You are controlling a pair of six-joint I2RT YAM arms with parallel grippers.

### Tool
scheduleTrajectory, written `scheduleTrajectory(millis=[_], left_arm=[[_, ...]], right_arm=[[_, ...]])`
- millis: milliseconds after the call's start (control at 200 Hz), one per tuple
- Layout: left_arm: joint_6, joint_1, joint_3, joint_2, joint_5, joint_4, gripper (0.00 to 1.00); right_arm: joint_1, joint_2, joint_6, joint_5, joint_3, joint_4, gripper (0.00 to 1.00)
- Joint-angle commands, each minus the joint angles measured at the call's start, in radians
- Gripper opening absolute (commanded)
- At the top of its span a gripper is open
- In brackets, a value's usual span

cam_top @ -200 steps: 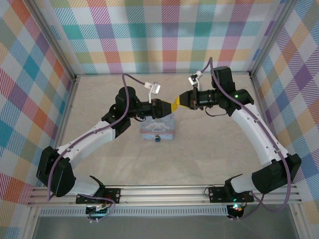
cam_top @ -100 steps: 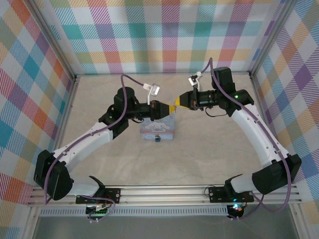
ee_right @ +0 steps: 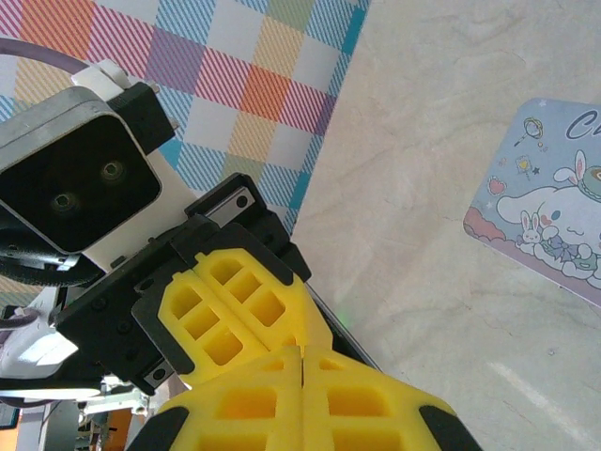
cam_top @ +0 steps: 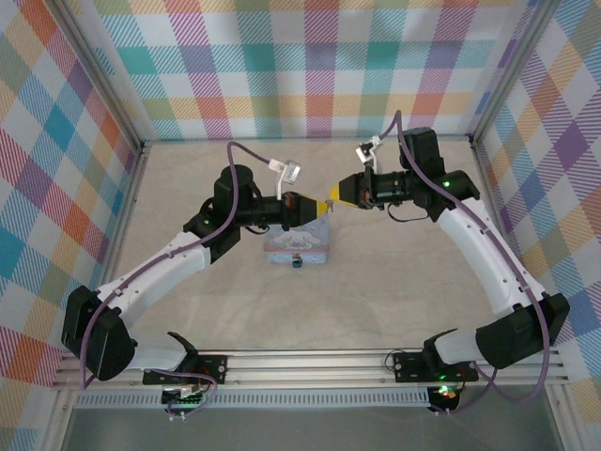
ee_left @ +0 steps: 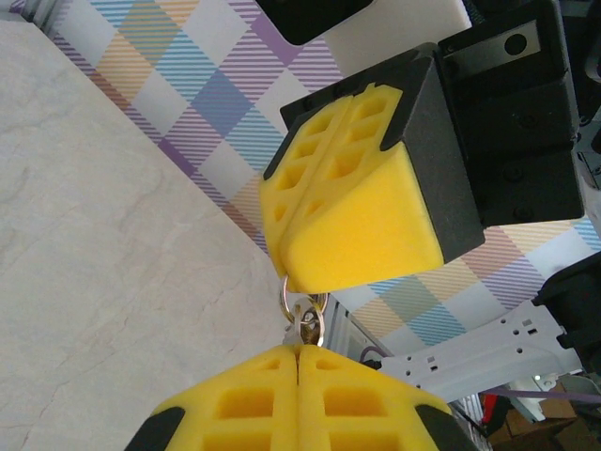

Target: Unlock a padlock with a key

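Left tool (ee_left: 299,352): pressed together, pinching key (ee_left: 306,324)
Right tool (ee_right: 302,352): pressed together on ring (ee_left: 293,299)
Padlock (cam_top: 296,261): on clasp, front of box (cam_top: 302,242)

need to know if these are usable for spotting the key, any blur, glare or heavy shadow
Top external: even soft light, faint shadows; the padlock is a tiny dark speck. Left wrist: the key and its ring are sharp, mid-frame; the lower-right background is soft. Right wrist: crisp, one pale glare streak on the table; the tin box is cut by the frame edge.
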Motion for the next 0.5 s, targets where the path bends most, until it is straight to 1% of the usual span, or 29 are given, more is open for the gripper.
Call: scheduleTrajectory(millis=[0, 70, 105, 115, 180, 230, 300, 355, 430, 495], left_arm=[[0.016, -0.013, 0.026, -0.022, -0.003, 0.007, 0.0], [0.016, -0.013, 0.031, -0.022, -0.013, -0.001, 0.01], [0.017, -0.013, 0.031, -0.022, -0.023, -0.007, 0.13], [0.017, -0.012, 0.03, -0.023, -0.025, -0.008, 0.16], [0.012, -0.013, 0.024, -0.024, -0.026, 0.005, 0.24], [0.004, -0.013, 0.018, -0.023, -0.029, 0.017, 0.32], [-0.01, -0.013, 0.016, -0.019, -0.024, 0.042, 0.4], [-0.018, -0.013, 0.016, -0.014, -0.02, 0.059, 0.5], [-0.027, -0.014, 0.025, -0.002, -0.011, 0.076, 0.57], [-0.033, -0.017, 0.037, 0.012, 0.001, 0.088, 0.59]], right_arm=[[-0.003, -0.029, 0.005, -0.026, -0.011, 0.031, 0.03], [-0.003, -0.032, 0.008, -0.025, -0.013, 0.034, 0.03], [-0.003, -0.033, 0.01, -0.025, -0.013, 0.035, 0.03], [-0.003, -0.034, 0.011, -0.026, -0.012, 0.037, 0.03], [-0.003, -0.033, 0.014, -0.029, -0.01, 0.039, 0.03], [-0.003, -0.032, 0.017, -0.033, -0.009, 0.042, 0.03], [-0.003, -0.032, 0.021, -0.038, -0.009, 0.047, 0.03], [-0.003, -0.032, 0.024, -0.042, -0.01, 0.051, 0.03], [-0.003, -0.032, 0.028, -0.048, -0.014, 0.057, 0.03], [-0.003, -0.032, 0.032, -0.051, -0.016, 0.059, 0.03]])
